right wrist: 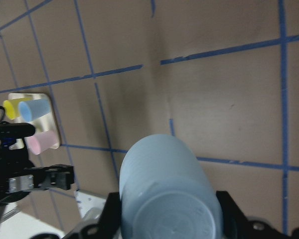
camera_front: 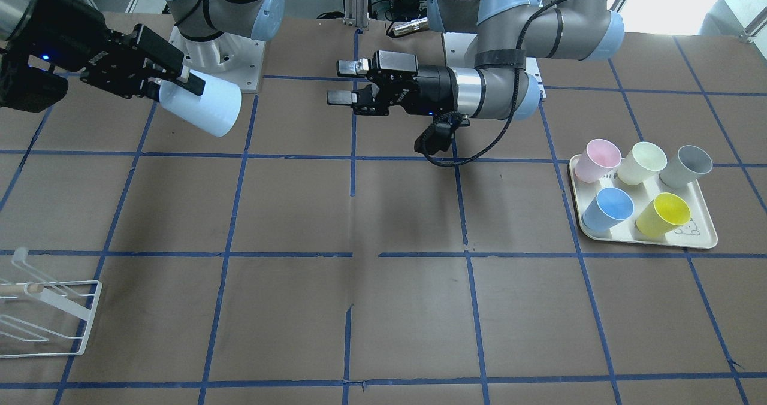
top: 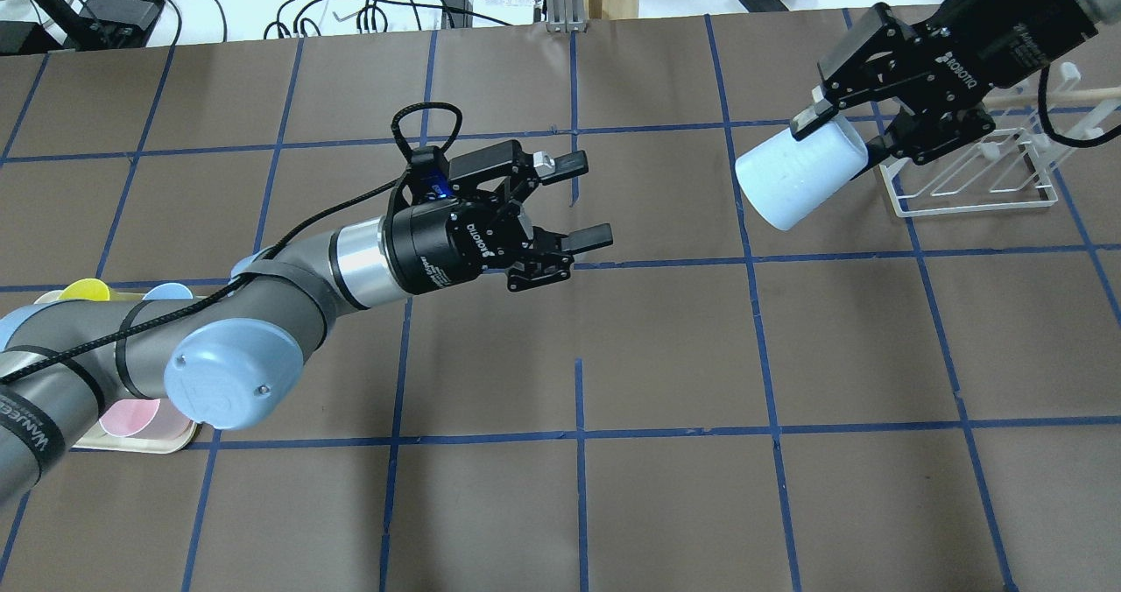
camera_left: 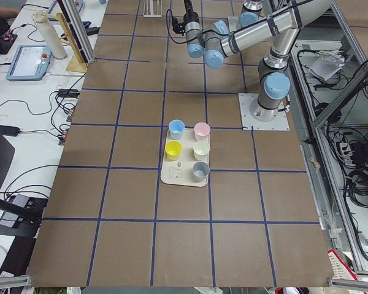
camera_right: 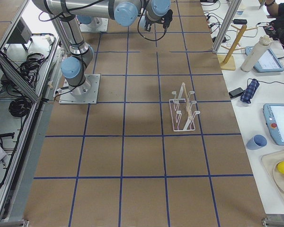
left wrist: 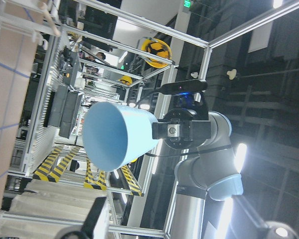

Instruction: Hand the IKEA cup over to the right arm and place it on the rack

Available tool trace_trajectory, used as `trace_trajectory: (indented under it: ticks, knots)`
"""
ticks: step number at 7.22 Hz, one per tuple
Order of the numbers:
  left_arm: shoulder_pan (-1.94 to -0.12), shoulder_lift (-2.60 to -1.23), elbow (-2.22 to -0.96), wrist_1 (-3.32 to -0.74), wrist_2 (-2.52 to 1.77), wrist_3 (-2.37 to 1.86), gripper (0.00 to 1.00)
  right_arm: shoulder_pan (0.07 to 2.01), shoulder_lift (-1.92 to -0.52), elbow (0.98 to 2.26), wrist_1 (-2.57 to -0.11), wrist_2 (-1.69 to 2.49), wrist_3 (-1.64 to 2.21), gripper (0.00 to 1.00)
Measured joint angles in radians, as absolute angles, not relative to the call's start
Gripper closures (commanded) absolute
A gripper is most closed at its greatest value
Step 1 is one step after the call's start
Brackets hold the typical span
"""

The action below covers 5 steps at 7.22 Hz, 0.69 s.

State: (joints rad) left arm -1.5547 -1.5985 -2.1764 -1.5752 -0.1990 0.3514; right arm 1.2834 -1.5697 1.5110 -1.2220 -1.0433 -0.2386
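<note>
A table covered in brown paper and ruled into squares with blue tape fills the overhead view, with cables and framework beyond its far edge. At about 2 o'clock in that view the right gripper is clamped across the base end of the IKEA cup. The cup hangs tilted in the air with its mouth toward 8 o'clock. Near the centre, the left gripper has its jaws spread wide with nothing between them. It is well apart from the cup, with bare paper under the gap.

Only the left wrist view shows the cup's blue inside, turned toward that camera. The right wrist view shows the cup's base seated between the jaws.

The rack stands at 3 o'clock of the cup, partly behind the right gripper. The right side view shows it whole, toward the table edge away from the robot.

The front-facing view shows five cups on the cream tray at 4 o'clock. Overhead, the left arm covers most of them.
</note>
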Motion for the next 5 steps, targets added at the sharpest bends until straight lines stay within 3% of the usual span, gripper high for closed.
trace_trajectory:
  ticks: [2, 5]
  knots:
    - [-1.444, -1.663, -2.095, -1.568, 0.050, 0.335, 0.00, 1.283, -1.537, 1.511, -1.410, -1.261, -0.235, 0.72]
    - [-1.317, -1.777, -1.849, -1.560, 0.608, 0.268, 0.00, 1.267, -1.485, 1.523, -1.649, -1.546, -0.248, 0.75]
